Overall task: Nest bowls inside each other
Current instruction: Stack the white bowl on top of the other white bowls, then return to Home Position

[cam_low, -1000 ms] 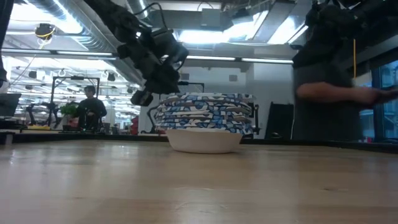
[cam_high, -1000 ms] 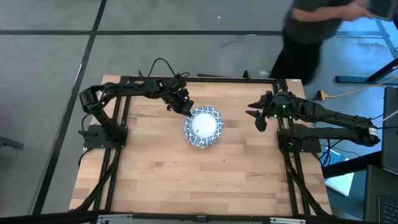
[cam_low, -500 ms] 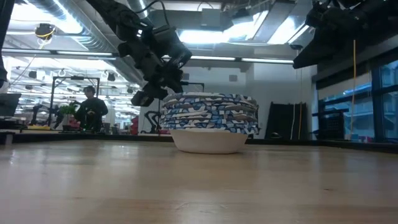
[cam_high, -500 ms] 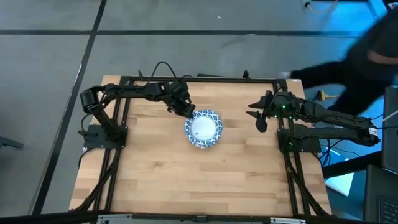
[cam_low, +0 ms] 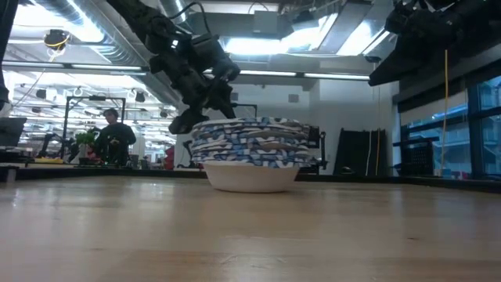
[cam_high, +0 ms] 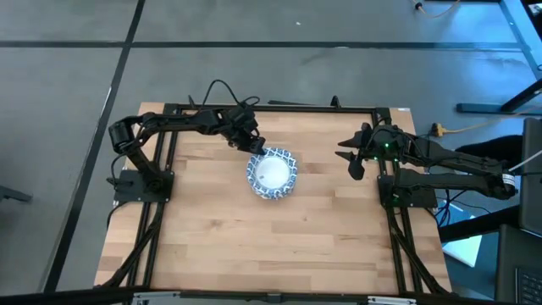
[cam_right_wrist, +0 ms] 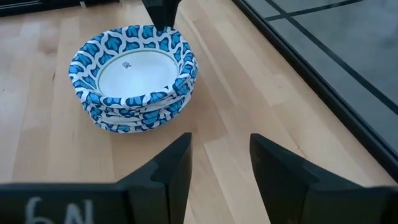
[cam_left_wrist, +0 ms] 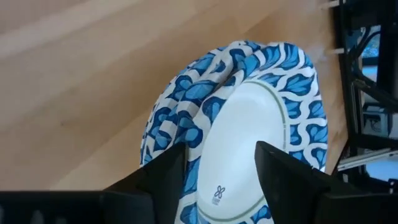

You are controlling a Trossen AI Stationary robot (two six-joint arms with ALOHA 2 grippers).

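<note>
The bowls stand nested in one stack at the middle of the table, blue-and-white rims bunched unevenly, white inside. The lowest bowl's white base rests on the wood. My left gripper is open at the stack's far-left rim. In the left wrist view one finger stands over the top bowl's white inside, the other outside the patterned rims. My right gripper waits open toward the table's right side, pointing at the stack, with nothing between its fingers. My left gripper has its open fingers on either side of the stack's far-left rim, slanting down from the far left. Whether a finger touches the rim cannot be told.
Black frame rails run along the table's far edge and both sides. The arm bases stand at the left and right. Bare wood lies between the stack and the near edge. A person sits far back in the room.
My left gripper has opened at the stack's rim: in the low view its fingers stand wider apart than a second ago. The stack has slid a little toward the table's left edge in the last half second. A person behind the far right corner has moved mostly out of view.
</note>
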